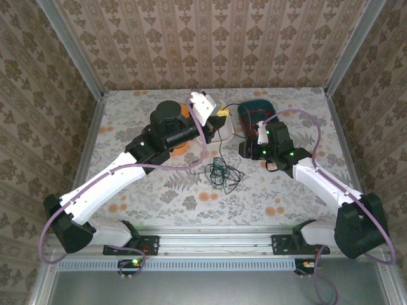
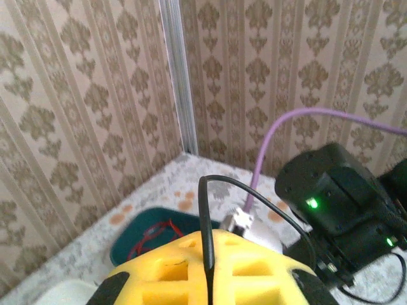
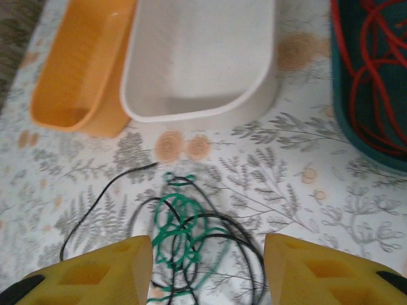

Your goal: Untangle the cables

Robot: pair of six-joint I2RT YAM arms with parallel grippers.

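Cloth printed with grey leaves and orange blossoms covers the surface [image 1: 159, 197]. Wallpaper [image 1: 210, 38] in a brown damask pattern lines the three walls around it. Two metal posts [image 1: 73, 51] stand in the far corners. One metal rail [image 1: 216, 248] runs along the near edge, where the two arms are bolted.

Three trays sit in a row at the far middle of the surface. One orange tray [image 3: 82, 70] touches one white tray [image 3: 203, 57], and one teal tray [image 3: 346, 127] stands a little apart on the right.

The cables come in three colours. One red cable [image 3: 375, 63] lies looped inside the teal tray. One green cable [image 3: 175, 219] lies curled on the cloth in front of the white tray, tangled with the black cable [image 2: 204, 222]. I cannot tell whether the black is a single strand or more. From that heap a black strand runs up past the white tray.

There are two tools, each with two yellow fingers. The left tool [image 2: 208, 254] is raised above the trays with its fingers pressed together on the black cable, which comes up out of the seam between them and arcs off to the right. The right tool [image 3: 208, 244] hangs over the green-and-black heap with its fingers well apart, gripping nothing, and the heap shows in the gap between them.

Two thick lilac leads [image 2: 331, 113] loop along the arms, one on each.
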